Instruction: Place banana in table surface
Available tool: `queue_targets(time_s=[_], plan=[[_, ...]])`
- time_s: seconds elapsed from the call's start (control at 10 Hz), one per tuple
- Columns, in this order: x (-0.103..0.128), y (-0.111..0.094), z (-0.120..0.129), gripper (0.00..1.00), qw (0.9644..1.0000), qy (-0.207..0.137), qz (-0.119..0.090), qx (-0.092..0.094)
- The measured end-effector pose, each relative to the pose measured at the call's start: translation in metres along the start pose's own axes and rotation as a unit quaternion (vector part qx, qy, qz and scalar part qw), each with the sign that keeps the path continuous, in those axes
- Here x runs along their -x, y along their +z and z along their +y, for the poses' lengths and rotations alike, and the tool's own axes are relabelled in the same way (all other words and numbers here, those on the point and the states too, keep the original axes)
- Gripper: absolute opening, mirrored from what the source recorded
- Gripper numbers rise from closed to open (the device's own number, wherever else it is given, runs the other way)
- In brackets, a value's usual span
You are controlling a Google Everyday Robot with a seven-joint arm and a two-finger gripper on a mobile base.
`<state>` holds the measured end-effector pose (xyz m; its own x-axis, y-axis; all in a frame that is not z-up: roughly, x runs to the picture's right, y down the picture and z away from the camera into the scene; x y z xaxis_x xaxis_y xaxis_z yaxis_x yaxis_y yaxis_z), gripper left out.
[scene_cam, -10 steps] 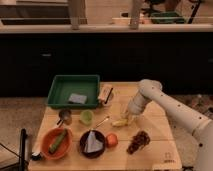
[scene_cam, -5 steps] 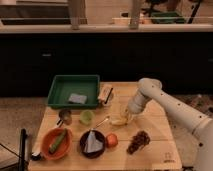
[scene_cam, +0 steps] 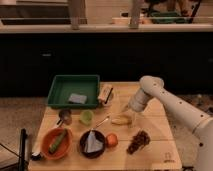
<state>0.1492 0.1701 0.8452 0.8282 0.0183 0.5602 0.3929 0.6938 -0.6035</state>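
The banana (scene_cam: 121, 120) is small and pale yellow. It lies flat on the light wooden table surface (scene_cam: 155, 127), near the middle. My gripper (scene_cam: 131, 111) hangs from the white arm that reaches in from the right. It is just above and to the right of the banana's right end. I cannot tell whether it touches the fruit.
A green tray (scene_cam: 60, 89) with a grey sponge stands at the back left, with a small box (scene_cam: 105, 94) beside it. In front are a green cup (scene_cam: 86, 116), a spoon (scene_cam: 102, 121), an orange bowl (scene_cam: 47, 147) with a green vegetable, a dark bowl (scene_cam: 92, 143), an orange-red fruit (scene_cam: 112, 140) and a dark clump (scene_cam: 139, 141).
The arm and gripper have hardly shifted. The banana stays at the same spot on the table.
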Motion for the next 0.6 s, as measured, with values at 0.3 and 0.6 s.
queue_targets(time_s=[0.3, 0.6], plan=[[-0.006, -0.018, -0.006, 0.80, 0.9999, 0.002, 0.003, -0.012], [-0.011, -0.038, -0.014, 0.80, 0.9998, -0.001, 0.006, -0.021]])
